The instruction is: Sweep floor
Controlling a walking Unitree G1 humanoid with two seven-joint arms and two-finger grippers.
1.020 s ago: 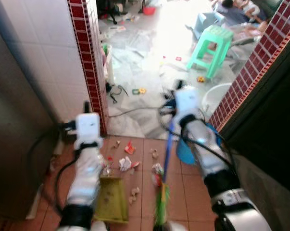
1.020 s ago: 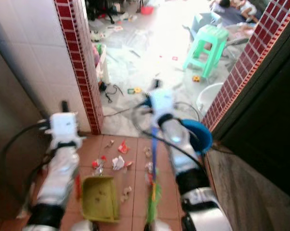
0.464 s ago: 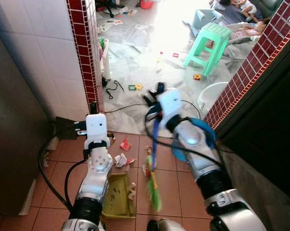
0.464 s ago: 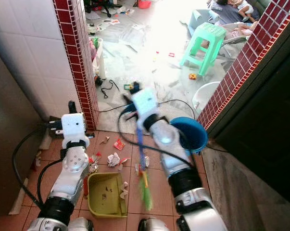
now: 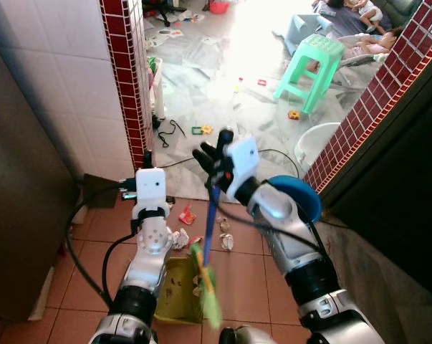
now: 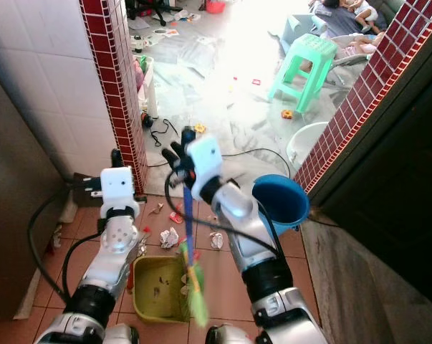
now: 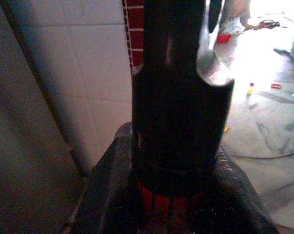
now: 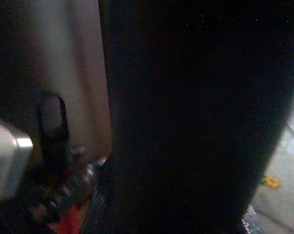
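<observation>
Blue broom (image 5: pixel 209 233) clenched in right gripper (image 5: pixel 214 159), left gripper (image 5: pixel 147 159) fingers hidden, dustpan (image 6: pixel 157 287) half covered

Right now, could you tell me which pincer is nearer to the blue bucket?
Right. The right pincer holds the broom's blue handle up beside the blue bucket; the left pincer is farther off, by the red-tiled pillar.

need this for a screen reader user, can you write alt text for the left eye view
The robot's right gripper holds a blue-handled broom, its green bristles over a yellow dustpan held low by the left arm on a terracotta tile floor. Paper scraps lie ahead, a blue bucket sits to the right, and a green stool stands in the bright room beyond.
</observation>
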